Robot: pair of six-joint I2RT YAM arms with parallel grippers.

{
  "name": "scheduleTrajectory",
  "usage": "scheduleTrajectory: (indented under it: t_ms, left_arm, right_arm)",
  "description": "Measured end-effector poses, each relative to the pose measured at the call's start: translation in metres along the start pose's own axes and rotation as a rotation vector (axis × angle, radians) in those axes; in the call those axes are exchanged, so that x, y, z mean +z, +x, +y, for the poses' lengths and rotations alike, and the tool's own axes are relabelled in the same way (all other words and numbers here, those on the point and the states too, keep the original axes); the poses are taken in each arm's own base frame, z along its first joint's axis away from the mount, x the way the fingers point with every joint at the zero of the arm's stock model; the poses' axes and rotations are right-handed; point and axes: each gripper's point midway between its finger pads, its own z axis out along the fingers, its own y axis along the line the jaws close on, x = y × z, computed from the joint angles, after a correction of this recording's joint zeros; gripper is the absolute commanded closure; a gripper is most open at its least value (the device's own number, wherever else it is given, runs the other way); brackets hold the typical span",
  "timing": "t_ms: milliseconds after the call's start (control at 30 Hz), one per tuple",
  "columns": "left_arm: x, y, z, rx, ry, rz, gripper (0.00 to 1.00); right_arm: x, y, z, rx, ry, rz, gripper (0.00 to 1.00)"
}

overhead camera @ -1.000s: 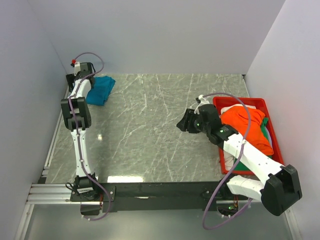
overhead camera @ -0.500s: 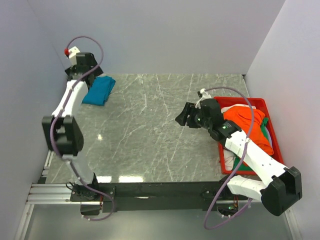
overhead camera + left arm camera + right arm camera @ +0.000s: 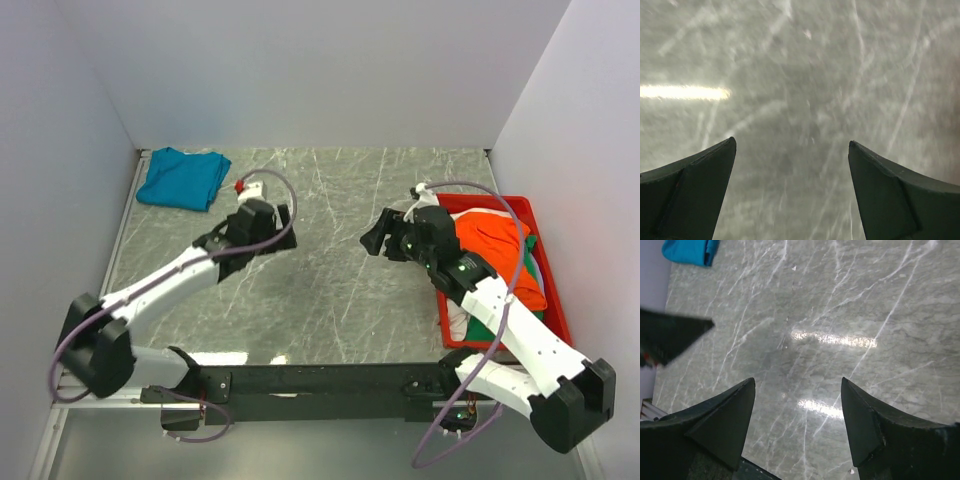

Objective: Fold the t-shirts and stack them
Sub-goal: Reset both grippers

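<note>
My grey veined table (image 3: 330, 200), white walls (image 3: 320, 70) on three sides — light streaks (image 3: 835, 339) glaring off it, black rail (image 3: 330, 380) nearest me

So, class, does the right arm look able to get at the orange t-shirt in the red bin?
Probably yes: the orange t-shirt lies uncovered on top in the red bin, beside the right arm, whose open, empty pincer points away.
</note>
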Motion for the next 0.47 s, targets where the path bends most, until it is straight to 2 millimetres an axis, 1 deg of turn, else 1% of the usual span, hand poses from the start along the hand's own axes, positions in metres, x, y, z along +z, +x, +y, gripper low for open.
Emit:
scheduleTrajectory:
  t_ms: [100, 167, 233, 333, 467]
  left_arm:
    - [-0.024, 0.022, -0.007, 0.024, 0.076, 0.01, 0.01]
    - [-0.037, 0.026, -0.011, 0.014, 0.135, -0.011, 0.01]
    - [-0.05, 0.026, -0.01, -0.003, 0.179, -0.036, 0.01]
    - [-0.058, 0.021, -0.012, -0.015, 0.216, -0.06, 0.01]
    - [-0.059, 0.023, -0.018, -0.013, 0.25, -0.055, 0.01]
  right_arm:
    - [-0.007, 0.003, -0.005, 0.003, 0.002, -0.021, 0.24]
    - [-0.01, 0.007, -0.009, 0.008, 0.006, -0.025, 0.24]
    - [-0.011, 0.011, -0.013, 0.012, 0.019, -0.026, 0.24]
    - [-0.012, 0.011, -0.017, 0.014, 0.035, -0.036, 0.24]
    - [-0.014, 0.009, -0.02, 0.016, 0.047, -0.05, 0.24]
